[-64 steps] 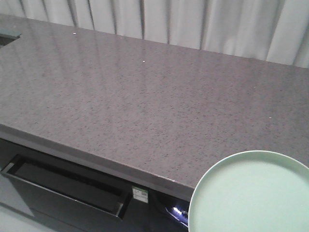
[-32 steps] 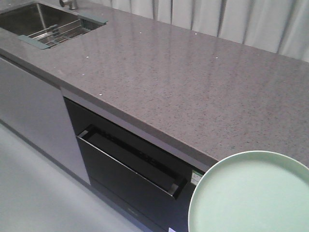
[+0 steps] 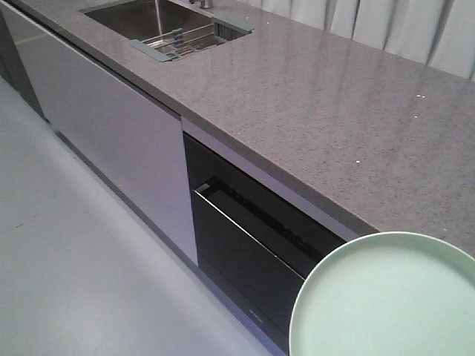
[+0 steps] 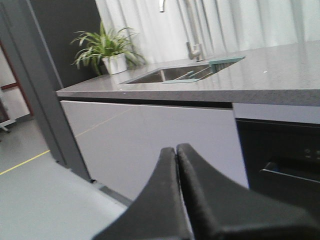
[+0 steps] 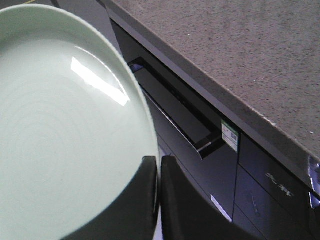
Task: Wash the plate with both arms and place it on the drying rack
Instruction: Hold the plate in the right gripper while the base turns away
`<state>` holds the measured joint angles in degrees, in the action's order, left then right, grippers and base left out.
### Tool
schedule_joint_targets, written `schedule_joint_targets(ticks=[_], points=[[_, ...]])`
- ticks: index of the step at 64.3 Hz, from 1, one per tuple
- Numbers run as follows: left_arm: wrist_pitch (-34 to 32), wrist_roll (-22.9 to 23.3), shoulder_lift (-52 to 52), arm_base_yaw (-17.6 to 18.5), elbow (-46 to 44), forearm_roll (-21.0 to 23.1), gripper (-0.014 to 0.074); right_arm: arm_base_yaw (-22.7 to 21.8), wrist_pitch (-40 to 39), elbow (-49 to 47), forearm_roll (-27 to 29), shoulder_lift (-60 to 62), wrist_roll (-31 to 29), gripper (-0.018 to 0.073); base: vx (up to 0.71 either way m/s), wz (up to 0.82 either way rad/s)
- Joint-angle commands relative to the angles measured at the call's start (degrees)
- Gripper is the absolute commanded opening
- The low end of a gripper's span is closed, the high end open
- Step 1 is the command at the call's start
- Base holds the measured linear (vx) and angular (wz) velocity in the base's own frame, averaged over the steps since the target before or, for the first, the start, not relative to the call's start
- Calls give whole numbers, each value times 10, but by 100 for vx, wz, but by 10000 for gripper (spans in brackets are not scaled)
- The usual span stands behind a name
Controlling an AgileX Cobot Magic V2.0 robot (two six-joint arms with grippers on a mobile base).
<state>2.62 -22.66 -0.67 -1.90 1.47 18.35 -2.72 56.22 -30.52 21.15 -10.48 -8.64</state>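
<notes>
The pale mint-green plate (image 3: 386, 300) fills the lower right of the front view, held in the air off the counter's front edge. In the right wrist view my right gripper (image 5: 159, 162) is shut on the plate's rim (image 5: 75, 130), one finger on each face. My left gripper (image 4: 176, 150) is shut and empty, its tips pressed together, facing the cabinet fronts. The drying rack (image 3: 184, 38), steel wires with grey-green end bars, lies across the sink (image 3: 141, 18) at the far left of the counter; it also shows in the left wrist view (image 4: 202, 72).
A long grey speckled counter (image 3: 319, 96) runs across the front view. Below it are pale cabinet doors (image 3: 119, 141) and a black appliance with a pull handle (image 3: 252, 222). A tap (image 4: 192, 30) and a potted plant (image 4: 107, 50) stand by the sink. Curtains hang behind.
The front view has swung left along the counter: the sink and rack have come further into view, along with the floor. The plate keeps the same place in the frame.
</notes>
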Motion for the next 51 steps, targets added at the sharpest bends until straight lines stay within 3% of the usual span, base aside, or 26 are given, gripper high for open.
schedule_joint_targets(ticks=[1, 51], points=[[-40, 5, -8, 0, -14, 1, -6, -4, -39, -14, 9, -8, -1, -1, -2, 35], [-40, 5, -8, 0, -14, 1, -6, -4, -39, -14, 9, -8, -1, -1, 3, 46]])
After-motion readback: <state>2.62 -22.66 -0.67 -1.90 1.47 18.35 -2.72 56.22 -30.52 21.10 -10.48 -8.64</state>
